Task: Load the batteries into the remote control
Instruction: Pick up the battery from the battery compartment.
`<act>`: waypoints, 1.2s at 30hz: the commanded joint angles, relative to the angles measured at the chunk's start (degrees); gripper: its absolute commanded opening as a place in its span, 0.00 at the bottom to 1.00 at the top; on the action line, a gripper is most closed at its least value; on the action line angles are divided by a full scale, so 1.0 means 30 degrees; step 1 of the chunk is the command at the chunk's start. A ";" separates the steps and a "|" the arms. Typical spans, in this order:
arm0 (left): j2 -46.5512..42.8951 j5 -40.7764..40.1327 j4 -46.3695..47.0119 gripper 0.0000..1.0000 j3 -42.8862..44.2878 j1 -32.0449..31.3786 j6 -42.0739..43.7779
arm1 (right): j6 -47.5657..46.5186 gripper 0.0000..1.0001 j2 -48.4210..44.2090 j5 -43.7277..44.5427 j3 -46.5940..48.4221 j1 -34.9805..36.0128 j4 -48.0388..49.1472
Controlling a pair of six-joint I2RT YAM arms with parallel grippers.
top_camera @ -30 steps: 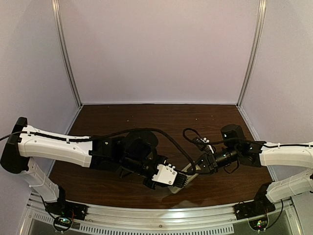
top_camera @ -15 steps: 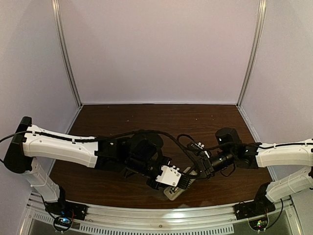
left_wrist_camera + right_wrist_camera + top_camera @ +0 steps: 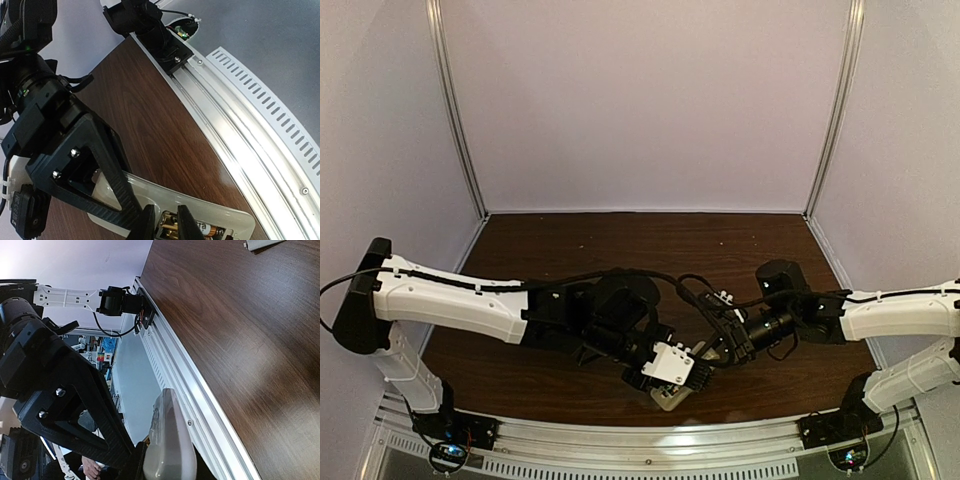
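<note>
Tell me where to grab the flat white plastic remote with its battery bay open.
Clamp the flat white plastic remote across its broad faces at the end away from the bay, coming in lengthwise: it's thin, and that should leave the gold cylindrical batteries reachable.

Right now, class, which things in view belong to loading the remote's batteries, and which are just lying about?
Belong to the job: remote control, batteries, left pincer, right pincer.

Just lying about: small pale piece on the table, metal rail.

dark wood table [image 3: 620,235], pale lilac walls [image 3: 640,100], alu corner posts [image 3: 455,110].
</note>
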 commanded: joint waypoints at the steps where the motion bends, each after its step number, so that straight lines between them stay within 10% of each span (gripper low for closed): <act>1: 0.0448 0.0425 -0.0339 0.18 0.0628 -0.0108 0.0074 | -0.0090 0.00 0.0058 0.0243 0.0629 0.0205 0.0423; 36: 0.0806 0.1157 -0.0332 0.04 -0.0707 -0.0107 -0.0220 | 0.0143 0.00 -0.1351 -0.0676 0.1033 0.0316 0.1265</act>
